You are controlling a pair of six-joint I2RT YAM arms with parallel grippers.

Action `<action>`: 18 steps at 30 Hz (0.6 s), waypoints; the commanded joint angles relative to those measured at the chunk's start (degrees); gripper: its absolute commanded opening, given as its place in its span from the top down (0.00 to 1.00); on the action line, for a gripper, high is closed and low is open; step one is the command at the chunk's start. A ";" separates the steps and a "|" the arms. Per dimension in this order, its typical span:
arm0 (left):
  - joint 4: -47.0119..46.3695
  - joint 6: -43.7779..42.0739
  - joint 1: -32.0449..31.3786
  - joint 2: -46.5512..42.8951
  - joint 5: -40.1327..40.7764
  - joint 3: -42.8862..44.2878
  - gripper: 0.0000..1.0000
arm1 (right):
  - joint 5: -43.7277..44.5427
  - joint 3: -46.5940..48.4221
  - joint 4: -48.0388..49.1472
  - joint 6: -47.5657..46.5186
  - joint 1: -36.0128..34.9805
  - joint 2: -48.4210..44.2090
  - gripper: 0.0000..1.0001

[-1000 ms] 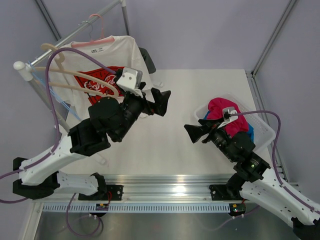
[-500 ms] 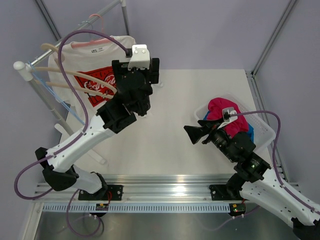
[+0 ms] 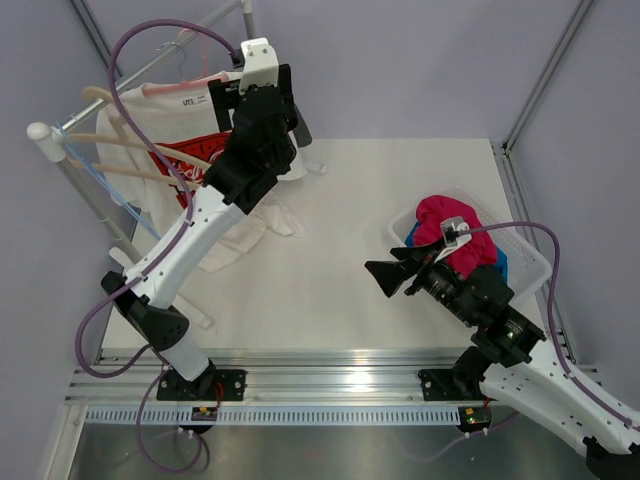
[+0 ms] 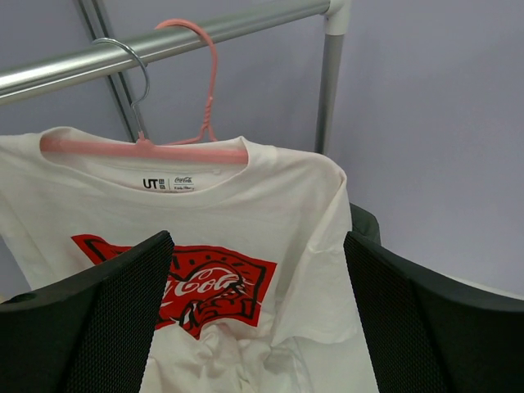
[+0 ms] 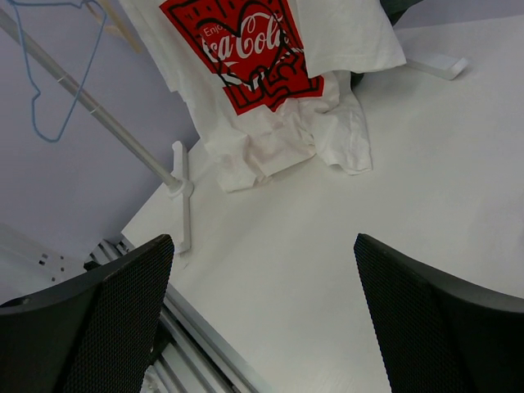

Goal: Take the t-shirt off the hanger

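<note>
While the t-shirt hangs on the hanger, whose silver hook loops over the metal rail, the left jaws stand wide apart in front of it and grip nothing. In the left wrist view the two black fingers frame the red Coca-Cola print from below: the chest of the shirt lies ahead of the gap and clear of both fingers, and the collar and hanger bar sit higher up. From above, the left arm reaches up and back toward the rail, its wrist in front of the shirt's right shoulder. The shirt's lower hem lies crumpled on the tabletop, beside the rack's foot.

The right jaws are also spread, holding nothing, and hover above bare tabletop, well apart from the shirt, which shows at the top of the right wrist view. The right arm sits near a white basket holding a magenta cloth. Beige wooden hangers hang on the rail left of the shirt.
</note>
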State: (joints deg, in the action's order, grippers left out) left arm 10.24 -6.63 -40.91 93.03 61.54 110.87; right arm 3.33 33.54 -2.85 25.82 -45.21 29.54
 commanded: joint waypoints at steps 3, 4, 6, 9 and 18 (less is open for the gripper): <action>-3.56 -2.24 4.24 3.90 1.48 6.63 0.13 | -6.32 2.50 1.62 1.77 -0.49 1.39 0.01; -3.56 -2.24 4.78 4.26 1.48 7.34 0.13 | -6.41 2.58 1.45 2.03 -0.41 1.66 0.00; -3.65 -0.59 6.18 4.87 1.65 8.04 0.13 | -7.54 2.93 1.45 2.21 -0.49 2.27 0.00; -9.68 -1.61 7.24 6.01 2.26 7.43 0.14 | -8.52 3.20 1.27 2.04 -0.49 2.45 0.01; -15.42 -2.16 7.59 11.20 5.87 11.11 0.14 | -8.51 3.37 0.48 2.04 -0.49 1.57 0.01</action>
State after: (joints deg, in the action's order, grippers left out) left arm 0.67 -9.45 -33.45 102.61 64.49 118.96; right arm -3.18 34.30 -2.90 27.51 -45.23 31.62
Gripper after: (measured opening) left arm 0.849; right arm 0.993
